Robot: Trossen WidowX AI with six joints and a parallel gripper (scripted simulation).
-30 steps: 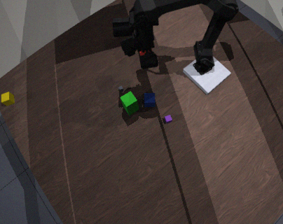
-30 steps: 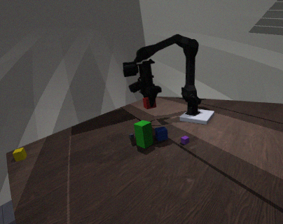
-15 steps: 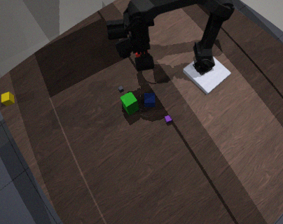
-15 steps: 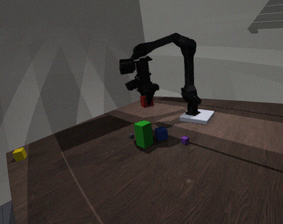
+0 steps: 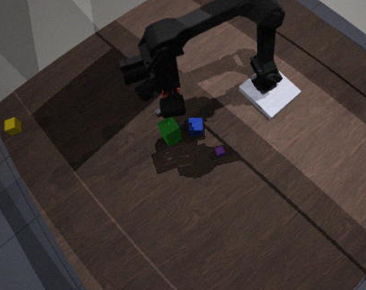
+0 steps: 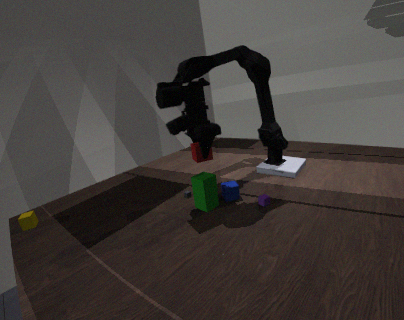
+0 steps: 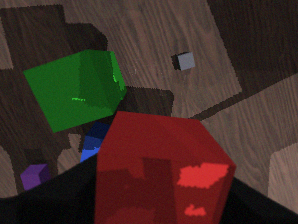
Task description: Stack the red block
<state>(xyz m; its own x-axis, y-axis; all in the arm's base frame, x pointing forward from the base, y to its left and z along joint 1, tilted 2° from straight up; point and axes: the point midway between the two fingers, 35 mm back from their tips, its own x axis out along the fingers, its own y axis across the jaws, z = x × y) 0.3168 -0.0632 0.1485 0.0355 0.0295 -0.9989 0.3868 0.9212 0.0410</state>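
The green tower (image 5: 170, 131) (image 6: 205, 192) (image 7: 60, 92) stands upright on the table. My gripper (image 5: 172, 109) (image 6: 204, 150) (image 7: 153, 158) is shut on the red block (image 6: 196, 153) (image 7: 160, 145), one black finger on each side of it in the wrist view. The block is in the air, above the height of the tower top and behind the tower in the exterior view. It is off to one side of the tower, not over it, and does not touch it. In the top view the gripper hides most or all of the block.
A blue block (image 5: 196, 127) (image 6: 230, 191) (image 7: 91, 154) stands close beside the tower. A small purple cube (image 5: 220, 151) (image 6: 264, 200) (image 7: 32, 177) and a tiny grey cube (image 6: 187, 194) (image 7: 186, 61) lie nearby. A yellow cube (image 5: 13, 126) (image 6: 28, 220) is near the table's far left edge.
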